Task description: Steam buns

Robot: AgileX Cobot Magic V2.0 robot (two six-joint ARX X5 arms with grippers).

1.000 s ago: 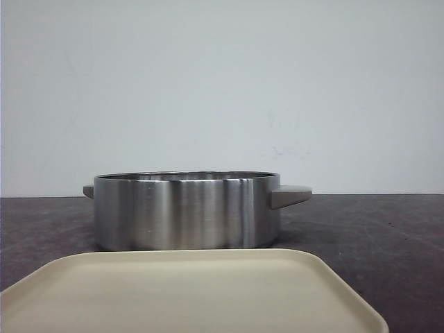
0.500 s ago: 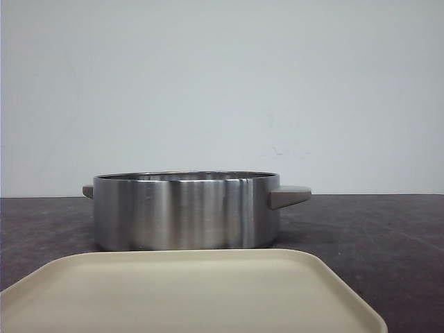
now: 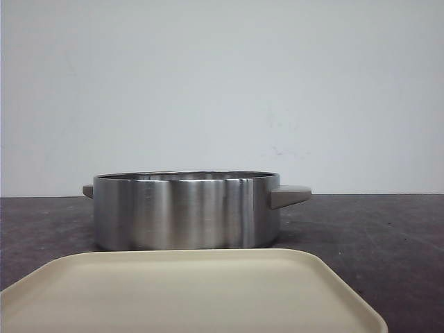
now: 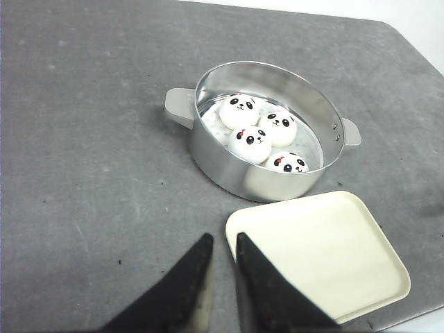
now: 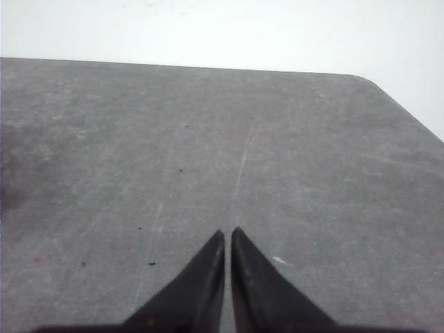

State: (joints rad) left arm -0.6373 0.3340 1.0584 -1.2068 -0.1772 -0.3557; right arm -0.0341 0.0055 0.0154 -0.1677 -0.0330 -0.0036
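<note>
Oddly, from the front the buns cannot be seen at all: the steel pot (image 3: 186,210) wall hides whatever sits inside, and the near edge of the cream tray (image 3: 187,291) runs off the bottom of the frame. Only the left wrist view shows them, four panda-faced buns (image 4: 262,132) clustered together on the pot's floor, touching one another, the nearest one partly cut off by the rim. The tray lies just beside the pot on the grey tabletop (image 4: 90,159). The left end effector (image 4: 220,243) hangs above the tabletop near the tray's corner, its fingers a narrow gap apart and gripping nothing. The right end effector (image 5: 227,237) hangs over bare tabletop, fingertips nearly touching, nothing between them.
</note>
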